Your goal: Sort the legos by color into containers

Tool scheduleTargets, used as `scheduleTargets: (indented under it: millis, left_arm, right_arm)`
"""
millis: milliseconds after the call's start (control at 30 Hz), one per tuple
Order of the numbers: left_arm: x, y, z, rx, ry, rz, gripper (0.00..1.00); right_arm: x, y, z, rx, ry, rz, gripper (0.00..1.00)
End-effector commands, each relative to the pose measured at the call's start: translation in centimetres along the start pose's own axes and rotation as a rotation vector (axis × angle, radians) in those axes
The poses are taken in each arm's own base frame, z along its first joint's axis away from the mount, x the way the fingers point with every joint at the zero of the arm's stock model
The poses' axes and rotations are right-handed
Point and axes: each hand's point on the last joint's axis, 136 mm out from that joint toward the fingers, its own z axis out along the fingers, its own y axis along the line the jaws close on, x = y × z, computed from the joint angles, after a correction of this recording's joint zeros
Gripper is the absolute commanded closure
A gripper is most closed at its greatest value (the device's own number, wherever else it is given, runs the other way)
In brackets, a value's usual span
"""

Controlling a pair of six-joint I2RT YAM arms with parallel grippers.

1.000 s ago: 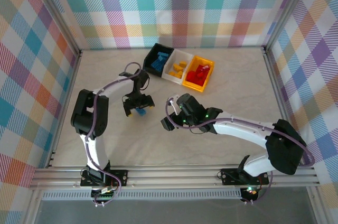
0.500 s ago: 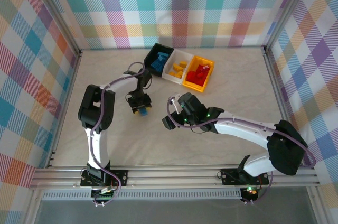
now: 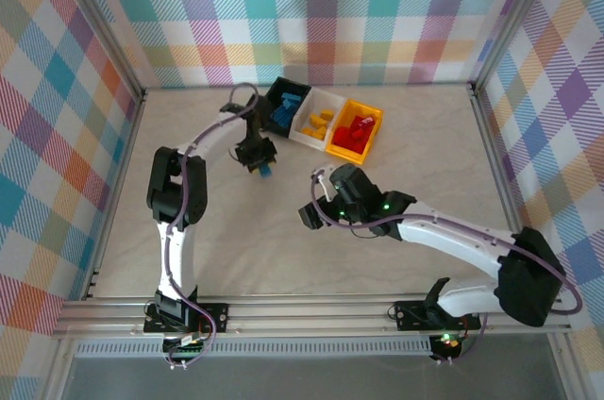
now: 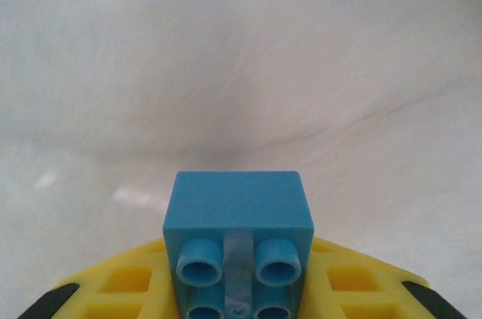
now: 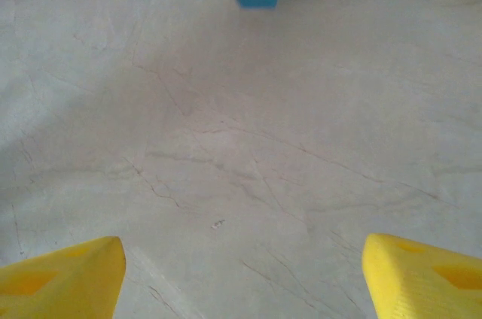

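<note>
The left end effector (image 3: pixel 262 162) pinches a small blue studded plastic brick (image 4: pixel 238 214) between its yellow fingers. The brick's end juts past the tips, over the open bench in front of the black plastic bin (image 3: pixel 272 91). The right end effector (image 5: pixel 241 270) stands spread over the pale bench (image 3: pixel 406 169), apart from the brick.

Blue lego (image 4: pixel 238 247) (studs facing the wrist camera) near three joined containers (image 3: pixel 338 119): black, white, yellow-orange, each colour-sorted.

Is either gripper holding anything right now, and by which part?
The left gripper holds a blue lego, pinched by its opposite sides at the end nearest the wrist. The right gripper is open and empty.
</note>
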Motion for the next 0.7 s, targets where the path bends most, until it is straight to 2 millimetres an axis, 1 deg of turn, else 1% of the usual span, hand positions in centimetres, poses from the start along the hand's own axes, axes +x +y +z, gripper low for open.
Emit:
scheduleTargets:
  millis: [0, 100, 200, 300, 400, 433, 467, 500, 567, 633, 667]
  left_arm:
    - [-4.0, -2.4, -1.8, 0.096, -0.060, -0.035, 0.71]
    - [-8.2, -5.4, -2.8, 0.186, -0.132, -0.045, 0.70]
    - [-11.4, -8.2, -2.7, 0.269, -0.190, -0.047, 0.70]
    - [-13.5, -10.3, -1.5, 0.348, -0.218, -0.070, 0.68]
    - [-14.6, -11.8, 0.3, 0.423, -0.221, -0.101, 0.65]
    - [-14.8, -12.1, 0.8, 0.440, -0.221, -0.108, 0.60]
    - [-15.0, -12.4, 1.1, 0.457, -0.220, -0.113, 0.53]
    - [-15.1, -12.6, 1.3, 0.467, -0.222, -0.114, 0.47]
    - [-15.4, -13.2, 0.7, 0.495, -0.233, -0.098, 0.35]
    - [-15.6, -13.6, -0.5, 0.513, -0.255, -0.069, 0.23]
    - [-15.6, -13.6, -1.1, 0.517, -0.264, -0.053, 0.20]
  right_arm:
    - [1.2, -1.6, -1.5, 0.046, 0.030, 0.018, 0.18]
    - [1.2, -2.7, -2.5, 0.069, 0.026, 0.029, 0.18]
    - [0.7, -3.8, -3.4, 0.089, 0.009, 0.043, 0.18]
    - [0.2, -4.9, -4.2, 0.110, -0.014, 0.057, 0.16]
    - [-0.3, -6.2, -4.8, 0.131, -0.039, 0.072, 0.16]
    - [-0.5, -6.5, -4.9, 0.134, -0.046, 0.074, 0.16]
    - [-0.8, -7.0, -5.2, 0.144, -0.058, 0.076, 0.15]
    - [-1.1, -7.4, -5.4, 0.154, -0.068, 0.076, 0.13]
    - [-1.6, -8.6, -5.9, 0.180, -0.097, 0.085, 0.10]
    - [-2.0, -9.7, -6.2, 0.192, -0.118, 0.100, 0.10]
    - [-2.2, -10.2, -6.4, 0.193, -0.128, 0.106, 0.10]
